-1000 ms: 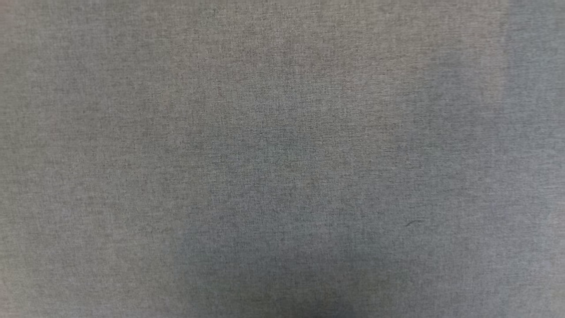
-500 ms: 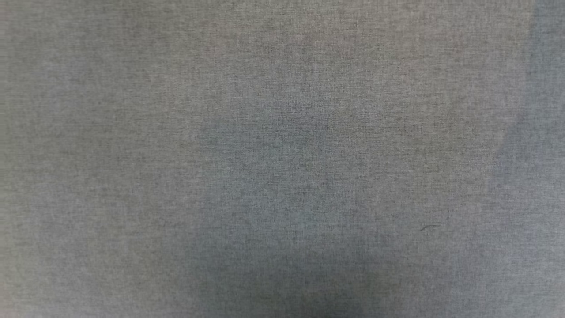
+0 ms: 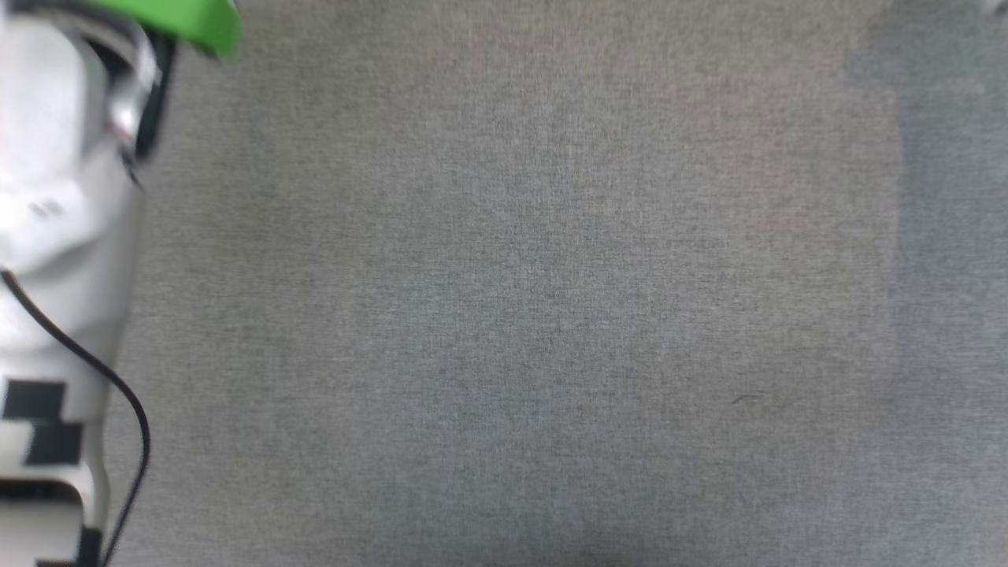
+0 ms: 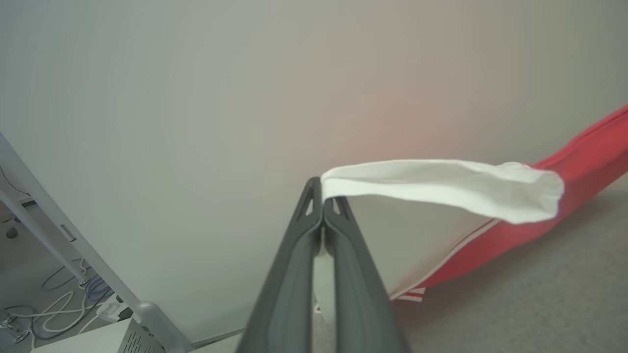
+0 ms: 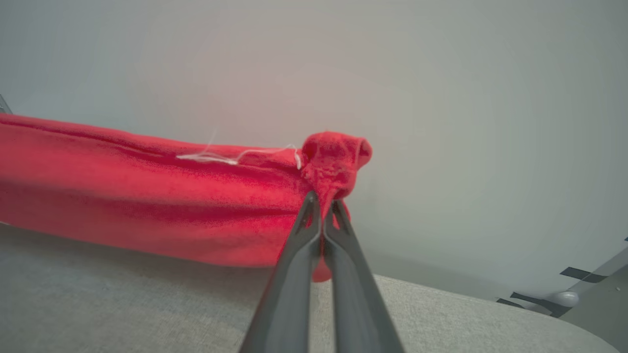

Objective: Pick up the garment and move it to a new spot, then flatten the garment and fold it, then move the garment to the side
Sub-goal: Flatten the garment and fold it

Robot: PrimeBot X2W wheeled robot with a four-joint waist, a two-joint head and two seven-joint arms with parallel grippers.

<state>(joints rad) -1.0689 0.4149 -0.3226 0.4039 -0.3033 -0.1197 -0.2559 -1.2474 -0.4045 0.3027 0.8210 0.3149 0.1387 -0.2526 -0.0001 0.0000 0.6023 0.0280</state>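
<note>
Carrying step: my left gripper [image 4: 321, 196] and right gripper [image 5: 321, 201], pinched closed on the garment [image 5: 147, 196], stretch it aloft; next, lay it flat.

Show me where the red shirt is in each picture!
Head view: the grey table, seen from above.
Left wrist view: shirt, centre to right edge, white sleeve pinched by left gripper.
Right wrist view: shirt, left edge to centre, pinched by right gripper.
Shared landmark: grey table.

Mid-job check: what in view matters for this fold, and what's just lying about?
Job: red thin-fabric T-shirt with white sleeve; left tool and right tool, both shut on it; grey fabric surface.
Lying about: loose floor cables; black tape marks.
</note>
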